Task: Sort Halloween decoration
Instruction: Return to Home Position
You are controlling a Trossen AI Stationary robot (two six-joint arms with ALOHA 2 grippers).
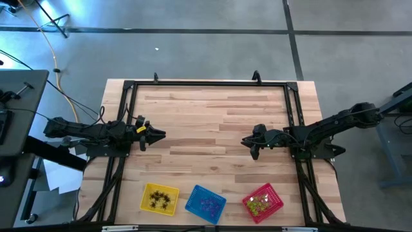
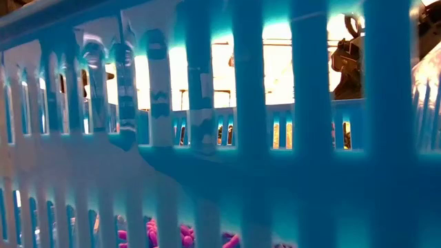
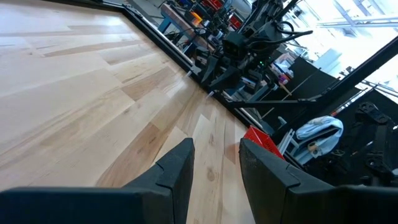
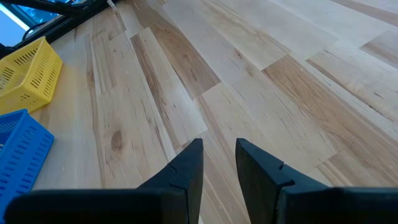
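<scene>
Wooden table (image 1: 212, 122), black trinkets (image 1: 161, 198) in yellow basket (image 1: 144, 197), blue basket (image 1: 192, 198) beside

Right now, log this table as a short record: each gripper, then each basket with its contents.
left gripper: open, empty, over the table's left side
right gripper: open, empty, over the table's right side
yellow basket: left in the row of three; holds black spider trinkets
blue basket: middle; holds purple spider trinkets
red basket: right; holds yellow-green spider trinkets
</scene>
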